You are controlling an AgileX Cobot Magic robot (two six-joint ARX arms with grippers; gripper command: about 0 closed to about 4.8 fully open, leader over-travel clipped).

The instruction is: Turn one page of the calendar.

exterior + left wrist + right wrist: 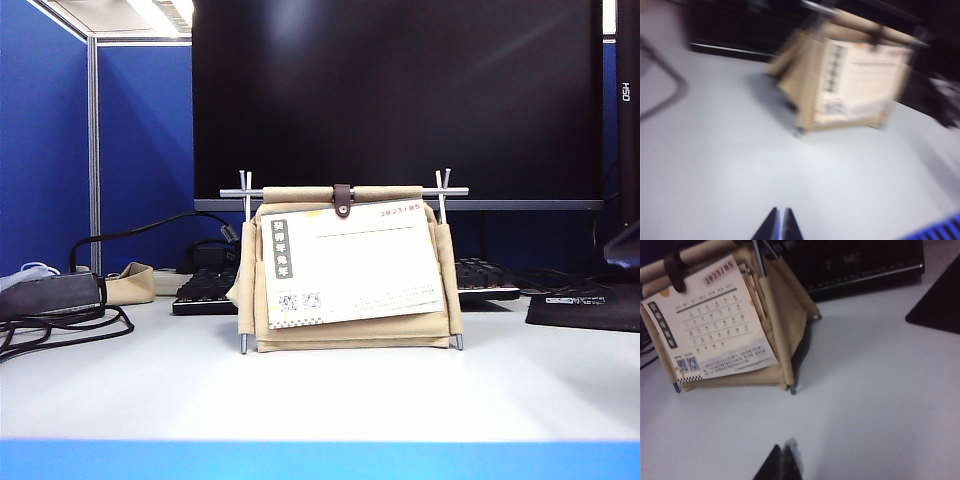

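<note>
The calendar [350, 336] stands mid-table, a beige canvas pouch on a thin metal rod frame with a brown strap [343, 200] at the top. Its front page [355, 265] is white, with a grey label strip, QR codes and red 2023/05 print. Only my right gripper shows in the exterior view. In the left wrist view my left gripper [781, 209] is shut and empty over bare table, well short of the blurred calendar [855, 80]. In the right wrist view my right gripper [782, 446] is shut and empty, short of the calendar's corner, with the page [715, 325] facing it.
A black monitor [400, 90] fills the background behind the calendar. A black keyboard [205, 290] [860, 265] lies behind it. A dark mat [590, 305] [937, 300] lies at the right. Cables and a grey box [50, 295] sit at the left. The table's front edge [320, 460] is blue.
</note>
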